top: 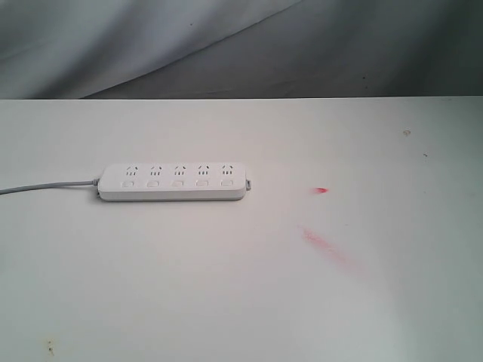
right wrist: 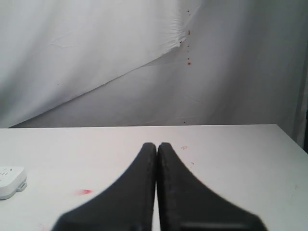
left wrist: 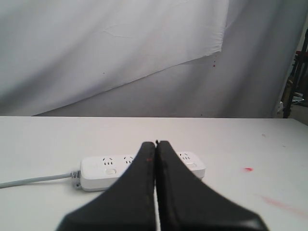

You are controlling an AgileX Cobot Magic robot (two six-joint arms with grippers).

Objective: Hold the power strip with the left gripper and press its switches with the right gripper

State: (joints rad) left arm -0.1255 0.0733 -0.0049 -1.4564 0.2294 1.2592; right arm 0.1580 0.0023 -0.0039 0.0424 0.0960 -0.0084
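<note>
As it lay flat on the white table (top: 226, 302), the power strip (top: 173, 194) sat left of centre in the exterior view, socket face up and long axis running across the view. Five switches (top: 177, 182) formed a row on its top face, one below each socket group. A grey cord (top: 45, 185) ran from its left end off the view's left edge; a small end tab (top: 248, 183) projected from the right end. Right of the strip, apart from it, red marks (top: 323, 243) stained the table. The left end effector (left wrist: 155, 146) was clenched, black fingers pressed together on nothing, short of the strip and hiding its middle in the left wrist view. The right end effector (right wrist: 157, 146) was likewise clenched and empty, well apart from the strip. A creased grey-white cloth (top: 151, 45) hung behind the table.
</note>
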